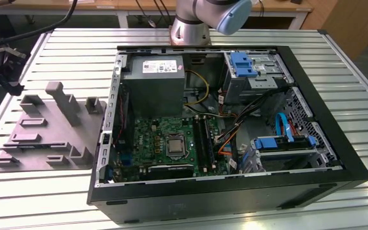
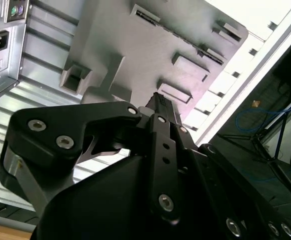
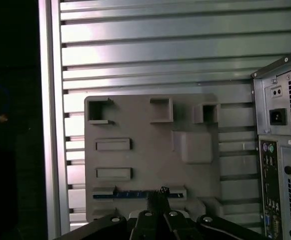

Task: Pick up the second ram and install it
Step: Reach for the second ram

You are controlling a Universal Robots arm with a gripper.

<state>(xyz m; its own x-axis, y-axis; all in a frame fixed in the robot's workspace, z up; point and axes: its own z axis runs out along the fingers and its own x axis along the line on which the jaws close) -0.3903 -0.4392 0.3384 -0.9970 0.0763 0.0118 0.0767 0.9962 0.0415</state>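
Note:
The second ram is a thin dark blue strip lying on edge between two blocks of the grey holder tray. In the exterior view the ram sits near the front of the tray, at the exterior view's left of the open computer case. My gripper hangs well above the tray, its fingers together with nothing between them, the tips lined up over the ram's slot. In the second wrist view the shut gripper points at the tray.
Inside the case lie the green motherboard with its dark memory slots, the grey power supply box and blue drive bays. The case's rear panel stands close beside the tray. The slatted metal table ends at an edge rail.

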